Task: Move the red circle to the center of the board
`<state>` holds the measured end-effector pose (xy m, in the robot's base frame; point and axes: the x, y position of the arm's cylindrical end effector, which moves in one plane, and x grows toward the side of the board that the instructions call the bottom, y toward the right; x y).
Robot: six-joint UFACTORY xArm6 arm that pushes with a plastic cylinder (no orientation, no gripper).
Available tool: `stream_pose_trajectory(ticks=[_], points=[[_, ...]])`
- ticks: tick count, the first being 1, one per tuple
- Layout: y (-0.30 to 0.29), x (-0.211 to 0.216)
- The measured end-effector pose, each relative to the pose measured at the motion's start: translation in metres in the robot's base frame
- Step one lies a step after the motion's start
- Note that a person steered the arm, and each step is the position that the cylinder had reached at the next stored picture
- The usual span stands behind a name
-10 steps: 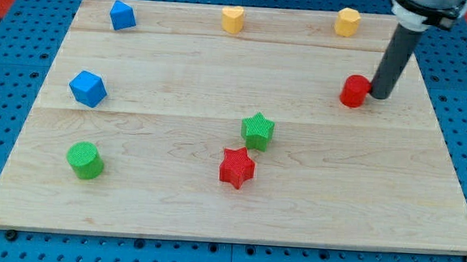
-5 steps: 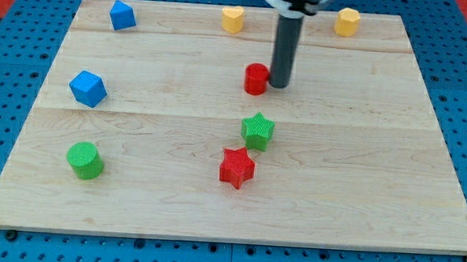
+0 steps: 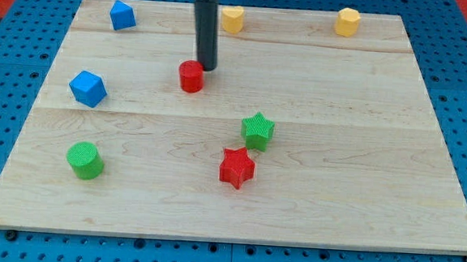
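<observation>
The red circle (image 3: 191, 76) is a small red cylinder standing on the wooden board (image 3: 360, 179), left of the board's middle and in its upper half. My tip (image 3: 207, 68) is at the end of the dark rod that comes down from the view's top. It sits just to the right of and slightly above the red circle, touching or nearly touching it.
A green star (image 3: 258, 131) and a red star (image 3: 236, 167) lie below and to the right. A green cylinder (image 3: 85, 160) is at lower left. Two blue blocks (image 3: 87, 88) (image 3: 123, 15) are at left. Two yellow blocks (image 3: 233, 19) (image 3: 347, 22) are along the top edge.
My tip has swept from the board's right side to the left, pushing the red circle with it past the board's middle. The other blocks have not moved.
</observation>
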<state>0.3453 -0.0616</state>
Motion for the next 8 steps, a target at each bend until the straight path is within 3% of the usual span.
stream_pose_trajectory(ticks=[4,8], points=[[-0.083,0.023],[-0.012,0.078]])
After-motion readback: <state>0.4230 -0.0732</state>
